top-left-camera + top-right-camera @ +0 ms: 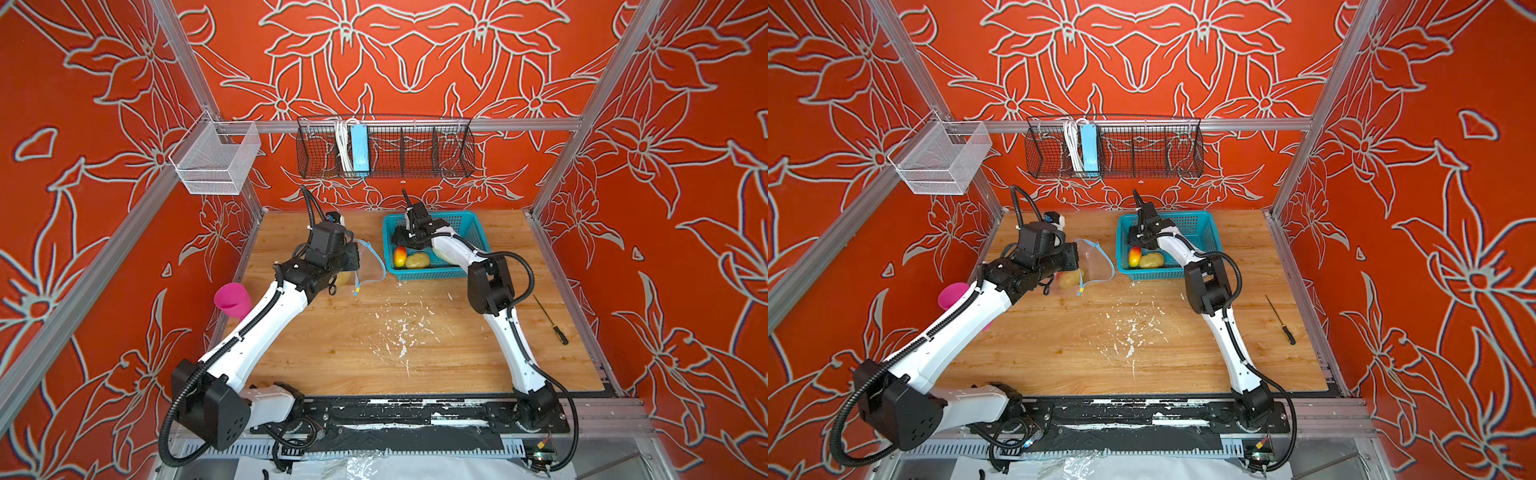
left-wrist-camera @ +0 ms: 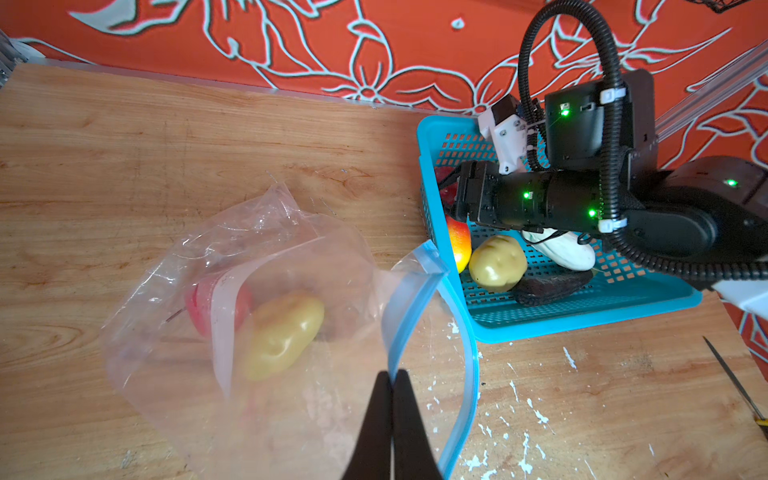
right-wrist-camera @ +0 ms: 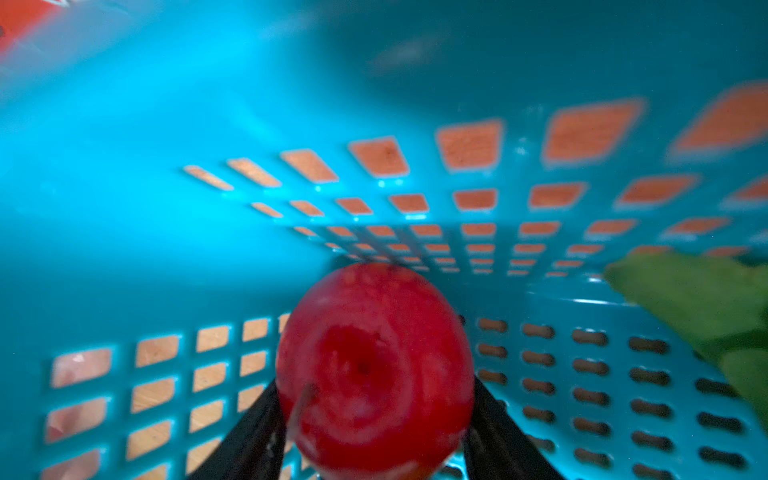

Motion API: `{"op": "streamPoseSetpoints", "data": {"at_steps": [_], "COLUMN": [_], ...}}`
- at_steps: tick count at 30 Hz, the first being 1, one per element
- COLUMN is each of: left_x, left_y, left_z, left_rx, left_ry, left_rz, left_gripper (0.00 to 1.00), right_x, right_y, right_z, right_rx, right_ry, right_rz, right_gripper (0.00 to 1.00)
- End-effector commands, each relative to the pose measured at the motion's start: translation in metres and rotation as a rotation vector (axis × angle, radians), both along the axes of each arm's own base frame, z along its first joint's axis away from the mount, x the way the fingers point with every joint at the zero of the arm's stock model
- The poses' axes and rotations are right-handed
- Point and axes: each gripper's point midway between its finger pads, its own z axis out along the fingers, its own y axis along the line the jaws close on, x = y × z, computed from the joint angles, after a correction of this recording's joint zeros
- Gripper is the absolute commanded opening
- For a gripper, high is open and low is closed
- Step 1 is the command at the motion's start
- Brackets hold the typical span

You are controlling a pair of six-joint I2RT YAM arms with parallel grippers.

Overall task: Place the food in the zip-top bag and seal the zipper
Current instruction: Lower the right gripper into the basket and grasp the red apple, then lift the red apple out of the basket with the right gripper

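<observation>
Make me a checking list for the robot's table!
Surface: wooden tabletop, white flecks.
Job's things: clear zip-top bag holds bagged red ball, bagged potato lump; teal mesh basket holds red-yellow mango, yellow potato, white vegetable, green leaf, loose red ball.
Clutter: black-handled screwdriver, pink plastic cup.
Grippers: left gripper shut on blue zipper strip; right gripper flanks loose red ball, grip unclear.
Cables: black ribbed hoses on arms.
Surroundings: red floral walls, black wire rack, white mesh bin.
</observation>
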Motion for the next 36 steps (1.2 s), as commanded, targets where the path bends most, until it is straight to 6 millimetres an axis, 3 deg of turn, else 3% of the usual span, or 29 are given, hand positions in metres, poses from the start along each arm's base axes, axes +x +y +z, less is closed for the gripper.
{"op": "streamPoseSetpoints", "data": {"at_steps": [1, 8, 20, 36], "left_x": [0.003, 0.002, 0.002, 0.002], "left_y": [-0.002, -0.002, -0.002, -0.002], "left_z": [0.003, 0.003, 0.005, 0.004], "left_rx": [-0.009, -0.013, -0.017, -0.022], "left_ry": [-0.007, -0.008, -0.012, -0.006], "left_rz": [-0.002, -0.003, -0.001, -0.002], "left_gripper": [0.0, 0.0, 0.0, 0.0], "right_x": [0.009, 0.009, -0.005, -0.028], "right_y": [0.002, 0.001, -0.009, -0.03], "right_z": [0.003, 0.016, 0.061, 0.075], "right_rx": [0.024, 0.03, 0.063, 0.141], "right_ry": [-0.021, -0.04, -0.113, -0.1], "right_rz": [-0.011, -0.01, -0.021, -0.078], "right_gripper": [0.57, 0.5, 0.5, 0.49]}}
